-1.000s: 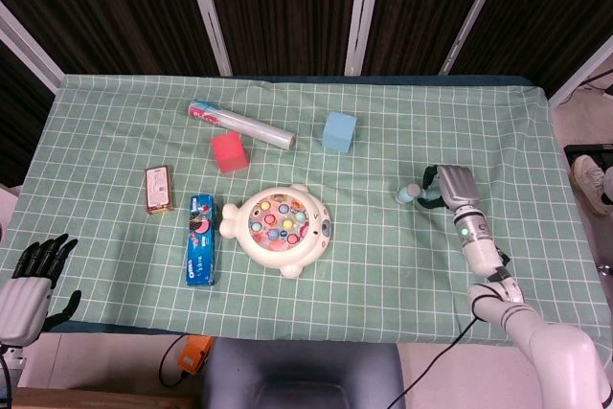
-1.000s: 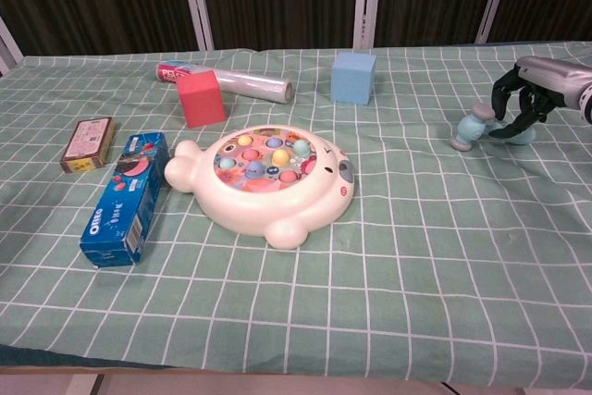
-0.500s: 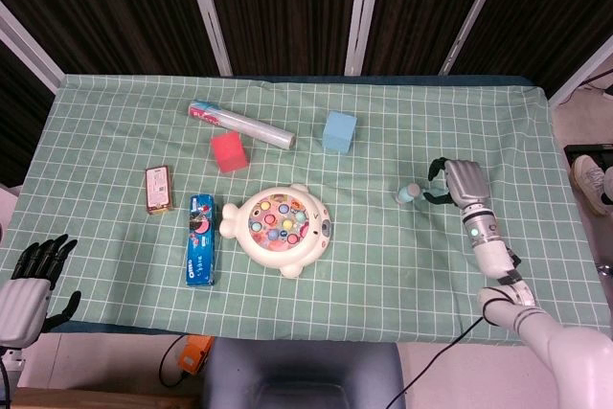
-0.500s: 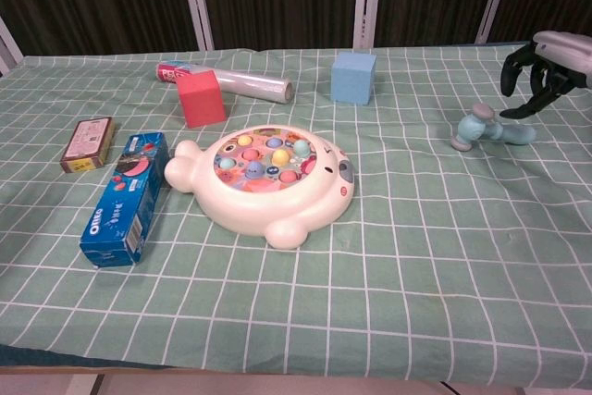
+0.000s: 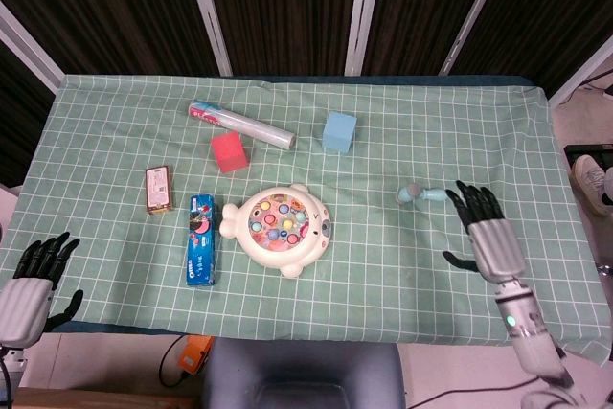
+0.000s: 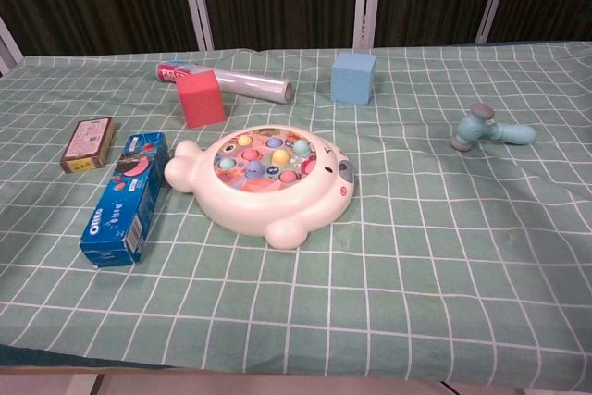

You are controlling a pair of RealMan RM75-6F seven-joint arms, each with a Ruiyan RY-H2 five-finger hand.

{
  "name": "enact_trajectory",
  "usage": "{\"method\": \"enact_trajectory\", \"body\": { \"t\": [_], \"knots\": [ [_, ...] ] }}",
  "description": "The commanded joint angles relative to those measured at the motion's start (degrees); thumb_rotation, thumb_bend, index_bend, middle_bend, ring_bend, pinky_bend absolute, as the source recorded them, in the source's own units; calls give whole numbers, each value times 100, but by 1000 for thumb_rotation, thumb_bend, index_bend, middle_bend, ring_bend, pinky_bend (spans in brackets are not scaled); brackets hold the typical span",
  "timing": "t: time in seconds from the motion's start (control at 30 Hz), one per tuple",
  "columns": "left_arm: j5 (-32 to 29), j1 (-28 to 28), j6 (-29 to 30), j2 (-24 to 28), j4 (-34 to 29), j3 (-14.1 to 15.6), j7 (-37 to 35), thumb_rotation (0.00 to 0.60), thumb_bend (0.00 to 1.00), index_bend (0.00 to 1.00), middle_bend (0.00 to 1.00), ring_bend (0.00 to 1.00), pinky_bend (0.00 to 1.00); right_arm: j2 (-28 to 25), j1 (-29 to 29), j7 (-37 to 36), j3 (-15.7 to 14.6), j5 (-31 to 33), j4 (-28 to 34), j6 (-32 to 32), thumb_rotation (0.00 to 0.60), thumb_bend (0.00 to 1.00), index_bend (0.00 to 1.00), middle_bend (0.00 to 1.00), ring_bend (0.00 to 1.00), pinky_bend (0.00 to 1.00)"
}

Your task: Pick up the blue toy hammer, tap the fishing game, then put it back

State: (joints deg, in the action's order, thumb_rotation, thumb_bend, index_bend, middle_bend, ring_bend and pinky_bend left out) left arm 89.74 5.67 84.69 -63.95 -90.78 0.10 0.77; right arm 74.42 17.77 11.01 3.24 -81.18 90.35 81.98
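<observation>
The blue toy hammer lies flat on the green checked cloth, right of centre, with nothing touching it. The white fishing game, its top dotted with coloured fish, sits mid-table. My right hand hovers a little to the right of the hammer's handle and nearer the front edge, fingers spread, holding nothing; the chest view does not show it. Off the table's front left corner, my left hand is open and holds nothing.
A blue Oreo box lies left of the game, a small brown box further left. Behind the game stand a red cube, a foil-wrapped roll and a light blue cube.
My right hand let go of the hammer, spread its fingers and drew back toward the front right. The hammer stays lying on the cloth. The left hand barely moved.
</observation>
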Motion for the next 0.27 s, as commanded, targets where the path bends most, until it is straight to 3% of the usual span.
{"method": "enact_trajectory", "body": {
  "t": [0.03,0.27],
  "knots": [
    [19,-7,11,-7,-12,14,27,600,399,0,0,0,45,-450,-930,841,-571,-403,330,820,600,293,64,0,0,96],
    [82,-59,123,4,-32,35,31,600,399,0,0,0,45,-531,-955,759,-519,-422,387,633,600,292,43,0,0,78]
  ]
}}
